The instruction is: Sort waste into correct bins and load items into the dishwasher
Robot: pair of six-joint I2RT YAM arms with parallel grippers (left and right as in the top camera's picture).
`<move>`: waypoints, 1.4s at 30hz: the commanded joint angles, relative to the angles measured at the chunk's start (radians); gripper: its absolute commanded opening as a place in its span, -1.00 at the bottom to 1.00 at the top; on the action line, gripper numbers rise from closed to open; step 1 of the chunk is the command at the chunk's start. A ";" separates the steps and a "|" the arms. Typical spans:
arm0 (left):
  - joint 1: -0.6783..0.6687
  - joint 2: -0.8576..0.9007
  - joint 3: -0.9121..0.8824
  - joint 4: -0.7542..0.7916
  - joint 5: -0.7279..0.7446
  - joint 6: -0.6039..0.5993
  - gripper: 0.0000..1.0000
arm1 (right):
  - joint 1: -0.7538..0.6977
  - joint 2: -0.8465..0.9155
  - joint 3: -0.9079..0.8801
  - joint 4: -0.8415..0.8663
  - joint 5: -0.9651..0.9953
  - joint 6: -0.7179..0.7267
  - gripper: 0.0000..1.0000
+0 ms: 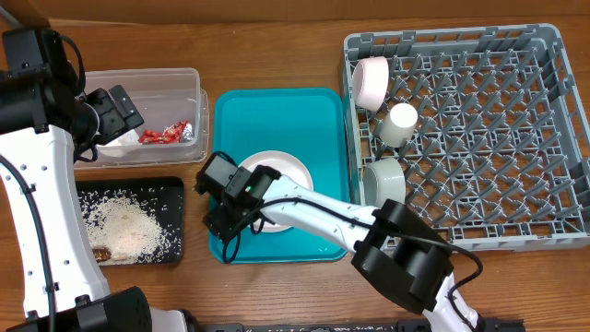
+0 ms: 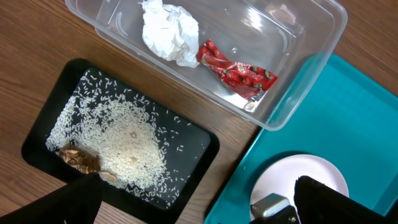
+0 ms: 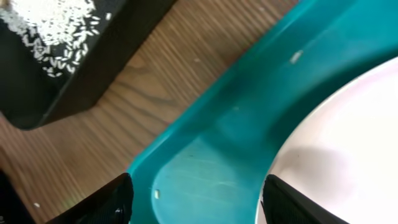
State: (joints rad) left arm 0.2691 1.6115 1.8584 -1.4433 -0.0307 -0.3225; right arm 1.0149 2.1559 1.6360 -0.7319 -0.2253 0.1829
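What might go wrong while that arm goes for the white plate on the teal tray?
The plate lies flat near the tray's corner wall, and the open right gripper hangs over both; closing might catch the tray or slide off the plate. A few rice grains lie on the tray and may be missed. The rack already holds a cup by the tray, which the plate might bump.

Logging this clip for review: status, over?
Left tool open, empty. Right tool open, low over the teal tray corner, beside the white plate, not gripping. No obstruction seen around the plate.
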 commanded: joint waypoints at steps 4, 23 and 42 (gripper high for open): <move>-0.001 0.005 0.000 0.004 0.004 -0.014 1.00 | -0.056 0.009 0.074 -0.077 0.084 -0.012 0.42; -0.001 0.005 0.000 0.004 0.004 -0.014 0.99 | -0.364 0.001 0.147 -0.384 0.128 -0.031 0.31; -0.001 0.005 0.000 0.004 0.004 -0.014 1.00 | -0.364 0.001 -0.078 -0.237 0.127 -0.027 -0.24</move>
State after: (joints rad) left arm 0.2691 1.6115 1.8584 -1.4429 -0.0307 -0.3225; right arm 0.6479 2.1551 1.5829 -0.9798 -0.0937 0.1600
